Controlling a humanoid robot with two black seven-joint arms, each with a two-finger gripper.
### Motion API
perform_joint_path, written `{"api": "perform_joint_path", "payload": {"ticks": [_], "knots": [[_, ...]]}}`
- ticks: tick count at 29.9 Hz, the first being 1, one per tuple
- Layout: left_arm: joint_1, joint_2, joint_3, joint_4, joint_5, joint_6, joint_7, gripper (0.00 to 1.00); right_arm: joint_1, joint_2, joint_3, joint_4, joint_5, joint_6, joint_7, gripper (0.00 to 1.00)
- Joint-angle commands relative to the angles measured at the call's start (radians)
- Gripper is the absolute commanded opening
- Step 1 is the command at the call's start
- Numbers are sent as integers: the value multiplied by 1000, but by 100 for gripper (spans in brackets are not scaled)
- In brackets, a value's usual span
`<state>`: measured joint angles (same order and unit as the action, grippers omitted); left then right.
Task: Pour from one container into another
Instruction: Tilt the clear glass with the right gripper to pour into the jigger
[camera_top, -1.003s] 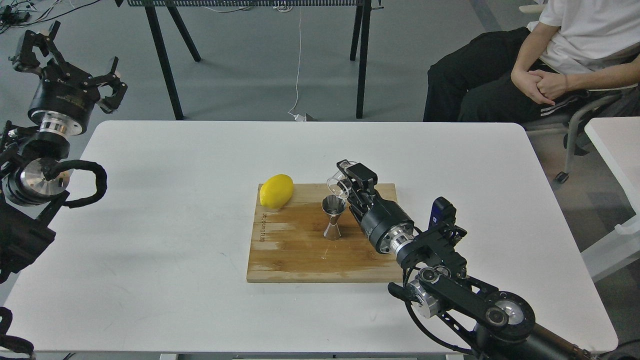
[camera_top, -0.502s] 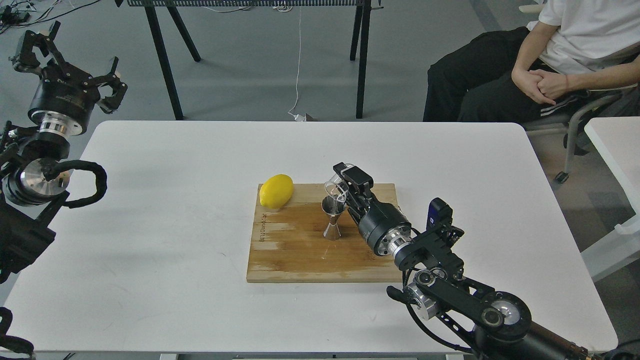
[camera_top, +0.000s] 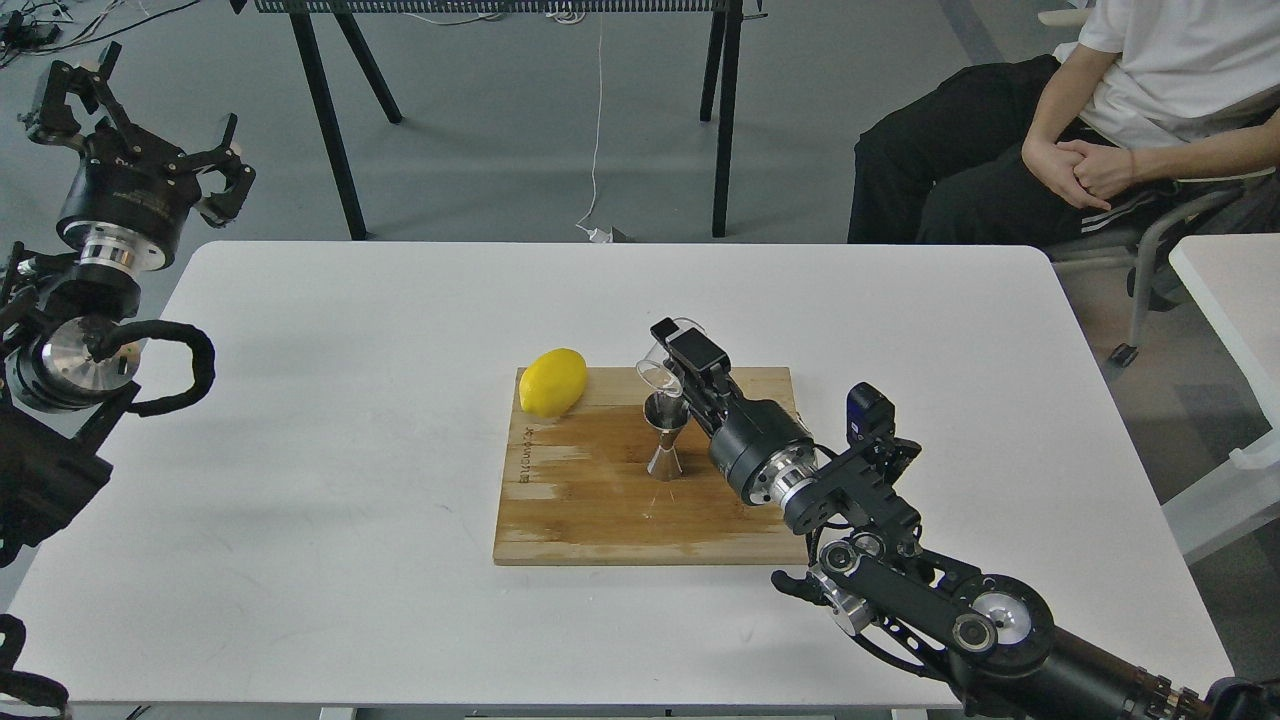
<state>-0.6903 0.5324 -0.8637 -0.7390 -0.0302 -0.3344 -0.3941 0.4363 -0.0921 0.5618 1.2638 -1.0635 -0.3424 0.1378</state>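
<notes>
Left gripper: one, raised off the table's far-left corner, its black fingers spread wide with nothing between them.
Lemon: one, yellow, lying on the board's far-left corner.
Cutting board: one, wooden, lying flat mid-table, with darker wet-looking patches on its surface.
Jigger: one, shiny steel, standing upright on the board, right of the lemon and apart from it.
Glass cup: one, clear, tipped over with its mouth facing down-left, its lip just above the jigger's mouth.
Right gripper: one, reaching in from the lower right over the board, fingers clamped on the glass cup.
Table: one, white, rounded corners, bearing the board.
Room: grey floor; black legs of another table beyond; a white cable hanging to the floor.
Person: one, seated at the far right, white shirt, dark trousers, hands clasped.
</notes>
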Motion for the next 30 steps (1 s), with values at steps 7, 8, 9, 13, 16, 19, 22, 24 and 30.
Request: {"api": "perform_joint_path", "payload": {"ticks": [7, 8, 9, 13, 16, 19, 22, 24, 30], "knots": [[-3, -2, 0, 1, -1, 2, 1, 100, 21, -49, -62, -1, -50, -15, 34, 29], [-3, -2, 0, 1, -1, 2, 1, 100, 25, -49, -63, -1, -50, -15, 36, 29], [-3, -2, 0, 0, 1, 2, 1, 100, 28, -49, -63, -1, -50, -18, 36, 29], [-3, 3, 0, 0, -1, 0, 1, 100, 39, -44, -68, -17, -61, -47, 57, 29], [-3, 4, -1, 1, -1, 0, 1, 100, 42, -43, -69, -27, -70, -61, 63, 29], [-3, 4, -1, 1, 1, 0, 1, 100, 42, -47, -71, -23, -76, -61, 66, 29], [-3, 8, -1, 0, -1, 2, 0, 100, 44, -52, -112, -27, -116, -64, 86, 29], [-3, 8, -1, 0, -1, 2, 0, 100, 47, -58, -128, -27, -124, -72, 88, 29], [-5, 8, -5, 1, 1, 3, 1, 100, 42, -54, -131, -29, -110, -75, 83, 29]]}}
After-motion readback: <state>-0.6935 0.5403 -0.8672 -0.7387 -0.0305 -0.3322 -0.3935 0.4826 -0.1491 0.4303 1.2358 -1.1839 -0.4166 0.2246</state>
